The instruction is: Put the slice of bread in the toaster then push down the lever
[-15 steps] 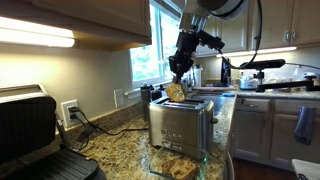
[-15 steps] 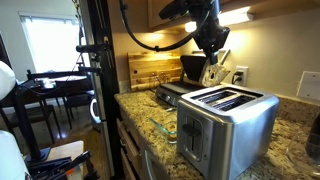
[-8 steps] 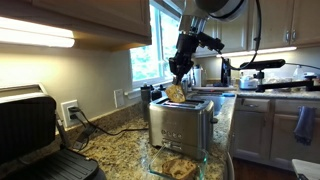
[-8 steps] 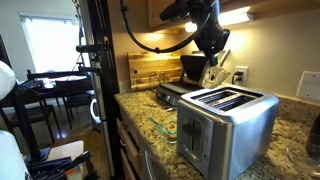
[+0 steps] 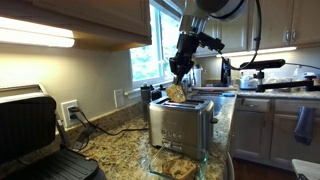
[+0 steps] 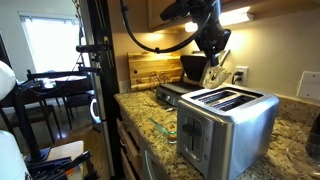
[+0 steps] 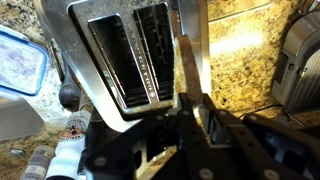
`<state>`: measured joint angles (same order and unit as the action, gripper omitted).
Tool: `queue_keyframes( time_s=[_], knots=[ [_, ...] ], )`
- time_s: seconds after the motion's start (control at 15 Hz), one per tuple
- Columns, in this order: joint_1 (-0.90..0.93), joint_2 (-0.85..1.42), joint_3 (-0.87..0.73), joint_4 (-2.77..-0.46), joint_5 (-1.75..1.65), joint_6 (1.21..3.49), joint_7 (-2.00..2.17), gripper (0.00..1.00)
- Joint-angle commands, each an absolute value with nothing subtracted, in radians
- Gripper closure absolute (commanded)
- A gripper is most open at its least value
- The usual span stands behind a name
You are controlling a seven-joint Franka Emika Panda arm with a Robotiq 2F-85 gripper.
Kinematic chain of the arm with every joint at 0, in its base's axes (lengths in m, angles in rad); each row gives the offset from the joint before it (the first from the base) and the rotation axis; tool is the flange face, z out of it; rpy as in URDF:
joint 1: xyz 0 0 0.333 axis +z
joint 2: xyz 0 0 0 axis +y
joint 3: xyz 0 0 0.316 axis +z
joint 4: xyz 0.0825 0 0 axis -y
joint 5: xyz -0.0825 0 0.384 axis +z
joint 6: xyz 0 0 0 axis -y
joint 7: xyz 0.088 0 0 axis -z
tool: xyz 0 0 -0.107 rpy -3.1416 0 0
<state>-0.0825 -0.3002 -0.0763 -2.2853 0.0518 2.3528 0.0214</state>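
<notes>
The brushed-steel toaster (image 5: pixel 180 125) (image 6: pixel 226 115) stands on the granite counter, its two long slots (image 7: pixel 128 52) empty. My gripper (image 5: pixel 180 68) (image 6: pixel 212 50) (image 7: pixel 190 102) hangs just above it, shut on the slice of bread (image 5: pixel 176 91). In the wrist view the slice of bread (image 7: pixel 187 62) shows edge-on as a thin tan strip between the dark fingers (image 7: pixel 209 116), over the toaster's edge beside the nearer slot. The slice hangs upright and apart from the slots. The toaster's lever knob (image 7: pixel 68 95) sticks out at one end.
A black-and-silver grill press (image 5: pixel 32 135) (image 7: pixel 300 58) sits open on the counter. A clear glass container (image 5: pixel 176 165) with more bread lies in front of the toaster. A blue-lidded tub (image 7: pixel 20 65), a wooden cutting board (image 6: pixel 152 68) and a coffee maker (image 6: pixel 193 68) stand nearby.
</notes>
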Motion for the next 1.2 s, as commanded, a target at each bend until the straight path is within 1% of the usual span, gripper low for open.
queue_keyframes(
  time_s=[0.0,0.07,0.13,0.33,0.4,1.13],
  knots=[
    [-0.090,-0.314,-0.079,-2.297,0.041,2.349,0.033,0.61],
    [-0.090,-0.314,-0.079,-2.297,0.040,2.348,0.034,0.59],
    [-0.081,-0.300,-0.079,-2.284,0.051,2.351,0.022,0.79],
    [-0.081,-0.300,-0.080,-2.284,0.051,2.351,0.022,0.60],
    [-0.081,-0.300,-0.080,-2.284,0.051,2.351,0.022,0.59],
    [-0.081,-0.300,-0.080,-2.284,0.051,2.351,0.022,0.59]
  ],
)
